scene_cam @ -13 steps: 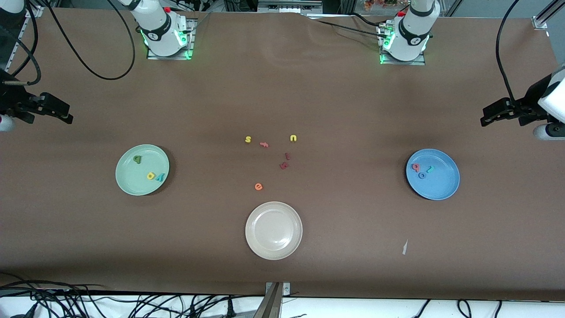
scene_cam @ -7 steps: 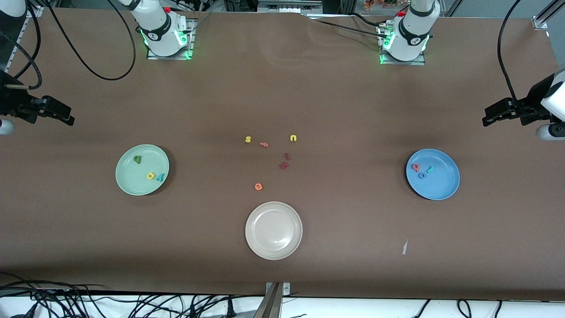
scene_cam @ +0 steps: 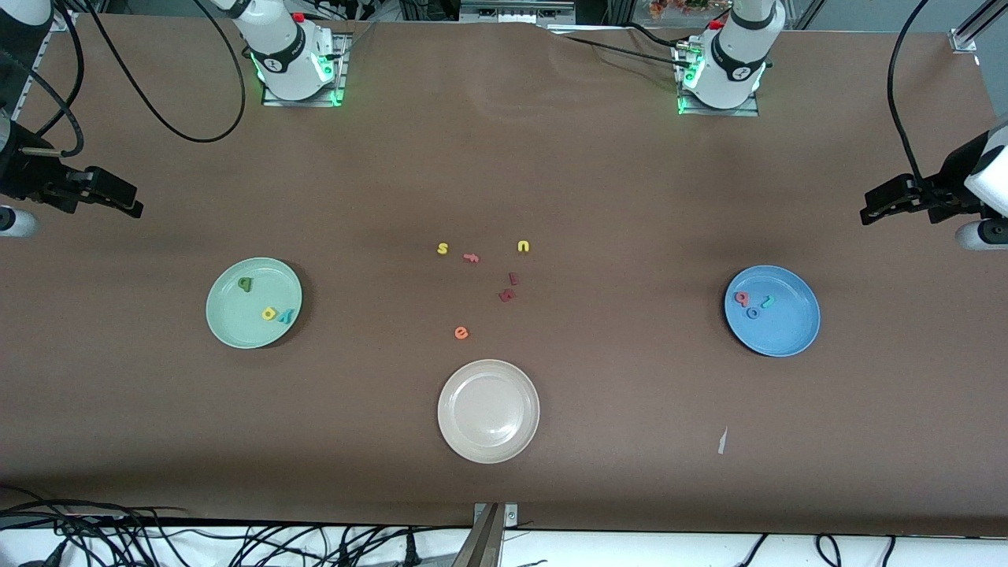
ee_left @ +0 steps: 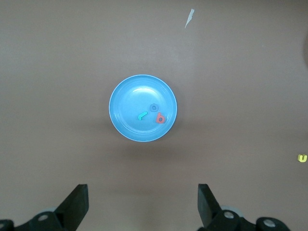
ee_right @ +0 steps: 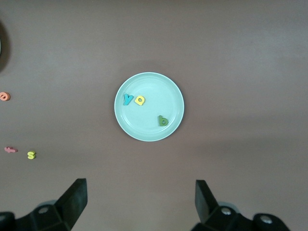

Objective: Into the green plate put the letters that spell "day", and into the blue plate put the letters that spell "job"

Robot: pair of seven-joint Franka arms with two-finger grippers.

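The left hand (scene_cam: 870, 211) hangs high over the tabletop (scene_cam: 598, 181) at the left arm's end, fingers (ee_left: 77, 204) spread wide and holding nothing; the right hand (scene_cam: 130, 206) hangs the same way over the right arm's end, its fingers (ee_right: 74, 199) equally wide and empty. Below the left hand sits the blue plate (scene_cam: 791, 335), round, mid-blue, with a shallow rim. In it lie three tiny foam letters: a salmon-pink "b" (scene_cam: 741, 298), a teal hooked "j" (scene_cam: 767, 301) at about 3 o'clock of the pink one in the front view, and a blue ring "o" (scene_cam: 752, 313) just nearer the front camera between them. Below the right hand sits the green plate (scene_cam: 228, 331), pale mint and the same size. It holds an olive-green rounded letter (scene_cam: 245, 284) near its 12 o'clock part, and a yellow rounded letter (scene_cam: 269, 313) beside a teal "y" (scene_cam: 286, 316) toward its 4 o'clock rim. Between the two plates, loose on the tabletop, lie a yellow "s" (scene_cam: 442, 249), a pink "f" (scene_cam: 471, 257), a yellow "u" (scene_cam: 523, 246), two dark red letters (scene_cam: 509, 287) and an orange "e" (scene_cam: 461, 333). A beige plate (scene_cam: 488, 453) sits nearest the front camera.
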